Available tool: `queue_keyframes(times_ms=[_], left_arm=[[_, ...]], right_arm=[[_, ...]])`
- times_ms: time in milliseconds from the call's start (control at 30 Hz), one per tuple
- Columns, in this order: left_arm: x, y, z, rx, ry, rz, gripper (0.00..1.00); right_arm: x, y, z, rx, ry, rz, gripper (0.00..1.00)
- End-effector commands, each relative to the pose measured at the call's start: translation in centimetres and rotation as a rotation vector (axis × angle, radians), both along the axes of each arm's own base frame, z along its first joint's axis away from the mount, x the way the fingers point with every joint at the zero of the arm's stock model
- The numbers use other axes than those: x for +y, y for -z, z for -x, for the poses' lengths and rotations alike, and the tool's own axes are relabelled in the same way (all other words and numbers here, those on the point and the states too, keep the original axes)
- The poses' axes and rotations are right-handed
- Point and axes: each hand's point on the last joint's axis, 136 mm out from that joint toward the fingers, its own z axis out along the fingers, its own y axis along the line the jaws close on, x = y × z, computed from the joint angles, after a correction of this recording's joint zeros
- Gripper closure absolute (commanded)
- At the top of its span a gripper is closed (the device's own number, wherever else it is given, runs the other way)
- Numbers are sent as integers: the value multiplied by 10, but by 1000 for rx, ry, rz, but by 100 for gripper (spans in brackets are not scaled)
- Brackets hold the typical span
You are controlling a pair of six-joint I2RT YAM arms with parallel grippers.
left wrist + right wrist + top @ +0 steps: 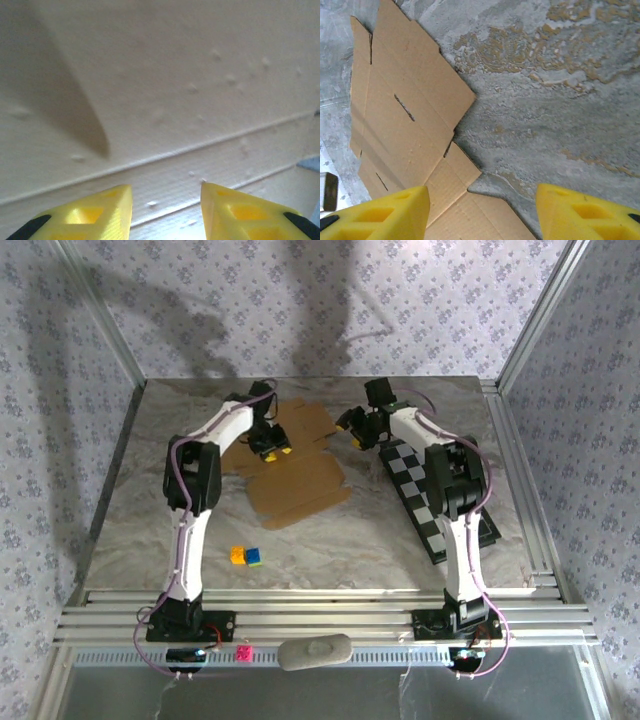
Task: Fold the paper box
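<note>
Tan cardboard paper box (300, 480) lies flat, creased and slotted; my left gripper (166, 187) gapes narrowly, my right gripper (482, 192) widely, both empty.

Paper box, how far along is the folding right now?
Nothing looks folded yet: the paper box lies as a flat sheet on the table. In hand: the left gripper hovers open close over the cardboard, and the right gripper is open beside the sheet's edge. Left: raising every wall and flap, then closing it.
</note>
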Motion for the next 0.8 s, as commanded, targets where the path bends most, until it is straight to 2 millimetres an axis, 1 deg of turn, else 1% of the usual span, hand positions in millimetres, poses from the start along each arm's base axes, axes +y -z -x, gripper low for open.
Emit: queue_keyframes(times_ms=[0,133,233,267,400,467,567,733,767], left_arm=[[-25,9,34,67,86,-3,60],[-31,15,46,74,97,0,61],[-38,16,51,76,116,10,61],[-39,16,52,76,126,8,61],[-40,16,53,78,137,-2,61],[-41,14,52,75,141,-2,61],[-42,15,52,80,147,-1,61],[-42,16,52,84,151,-5,61],[-42,16,52,84,152,-4,61]], right_arm=[[2,0,-2,1,-32,23,40],[-9,12,3,13,-115,129,41],[-1,16,4,-3,-206,134,42],[0,20,6,7,-227,156,42],[-12,35,12,74,-243,252,44],[-11,39,17,68,-293,265,44],[3,40,21,49,-353,242,44],[35,42,25,42,-438,180,45],[38,43,26,45,-450,187,45]])
